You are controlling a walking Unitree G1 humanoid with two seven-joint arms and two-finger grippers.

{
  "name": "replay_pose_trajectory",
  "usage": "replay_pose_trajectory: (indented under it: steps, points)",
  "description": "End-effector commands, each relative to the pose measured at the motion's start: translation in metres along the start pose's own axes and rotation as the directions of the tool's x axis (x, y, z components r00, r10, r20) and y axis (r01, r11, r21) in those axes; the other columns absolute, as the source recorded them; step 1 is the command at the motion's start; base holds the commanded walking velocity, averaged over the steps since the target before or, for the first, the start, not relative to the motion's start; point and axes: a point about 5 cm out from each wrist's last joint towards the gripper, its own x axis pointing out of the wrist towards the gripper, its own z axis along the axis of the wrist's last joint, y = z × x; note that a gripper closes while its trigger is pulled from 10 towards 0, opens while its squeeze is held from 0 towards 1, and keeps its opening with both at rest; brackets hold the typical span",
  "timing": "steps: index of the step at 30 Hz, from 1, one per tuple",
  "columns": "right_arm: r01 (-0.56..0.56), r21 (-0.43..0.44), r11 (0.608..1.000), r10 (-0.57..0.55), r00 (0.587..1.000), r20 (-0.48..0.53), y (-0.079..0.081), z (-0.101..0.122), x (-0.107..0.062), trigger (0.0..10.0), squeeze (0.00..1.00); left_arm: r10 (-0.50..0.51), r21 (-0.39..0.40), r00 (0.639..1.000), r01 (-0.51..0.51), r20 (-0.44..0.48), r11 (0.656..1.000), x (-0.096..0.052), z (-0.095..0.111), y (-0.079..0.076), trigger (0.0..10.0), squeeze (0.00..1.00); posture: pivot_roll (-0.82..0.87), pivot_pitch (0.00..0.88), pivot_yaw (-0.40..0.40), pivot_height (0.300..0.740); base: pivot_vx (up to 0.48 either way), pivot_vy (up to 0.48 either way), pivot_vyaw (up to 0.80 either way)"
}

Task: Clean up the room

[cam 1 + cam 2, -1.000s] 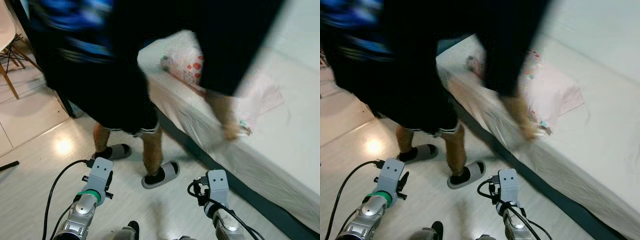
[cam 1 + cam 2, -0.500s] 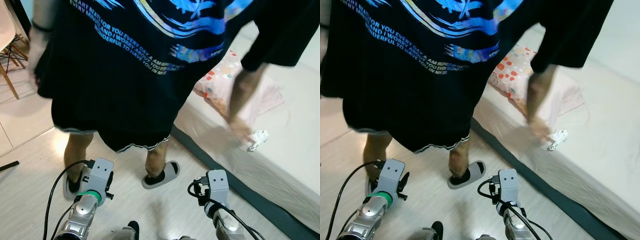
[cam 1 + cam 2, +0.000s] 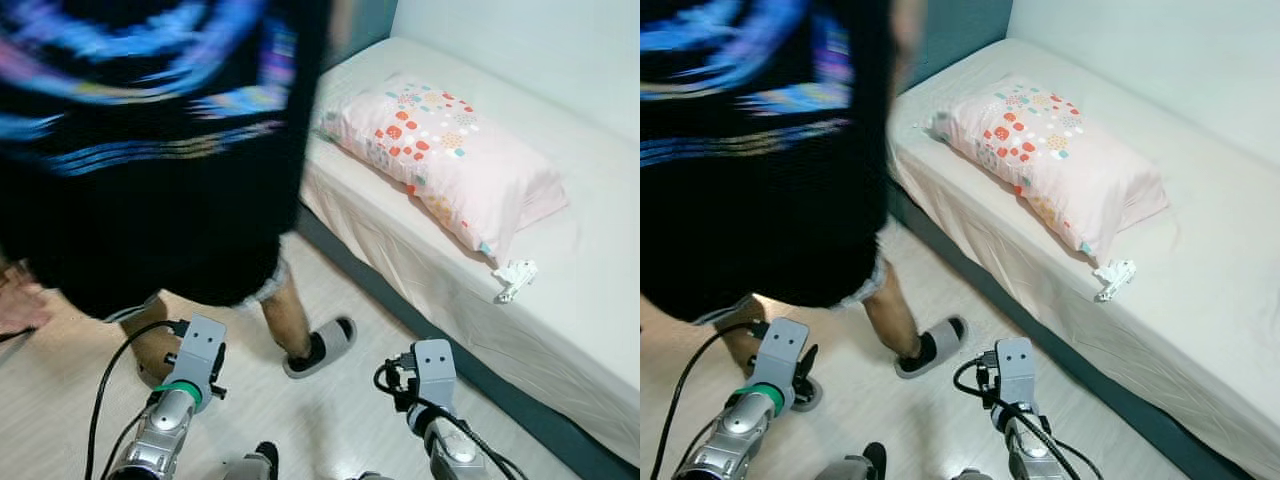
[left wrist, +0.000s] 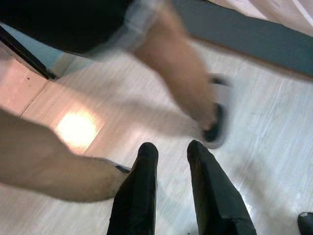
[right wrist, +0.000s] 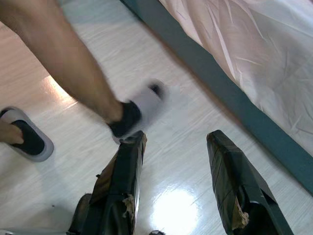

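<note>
A crumpled white scrap (image 3: 514, 279) lies on the bed (image 3: 600, 300) near its front edge, just beside the corner of a pink pillow (image 3: 440, 160) with coloured dots. Both my arms hang low over the floor, left wrist (image 3: 195, 350) and right wrist (image 3: 432, 365). My left gripper (image 4: 171, 149) is open a little with nothing between its fingers. Open wider, my right gripper (image 5: 176, 139) also holds nothing. Both point at the pale floor short of the bed.
A person in a black printed shirt (image 3: 150, 150) steps across the floor at my front left, blurred by motion. One grey slipper (image 3: 322, 346) on their foot is close ahead of my grippers. The bed's dark base (image 3: 470, 360) runs along the right.
The person has drawn their hand back from the bed and moved off to the left, uncovering the pillow; the white scrap now lies on the bed. My arms have not moved.
</note>
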Motion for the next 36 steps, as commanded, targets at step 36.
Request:
replay_pose_trajectory:
  steps: [36]
  points:
    - [0.025,-0.004,1.0,-0.025,0.999,-0.032,-0.0046,-0.0077,-0.0043,10.0,0.0,-0.033,-0.006,0.999,0.033,-0.023,0.999,0.0003,-0.0032,-0.0039,10.0,0.0,0.03,0.093,0.033,0.739,0.0,0.0,0.0]
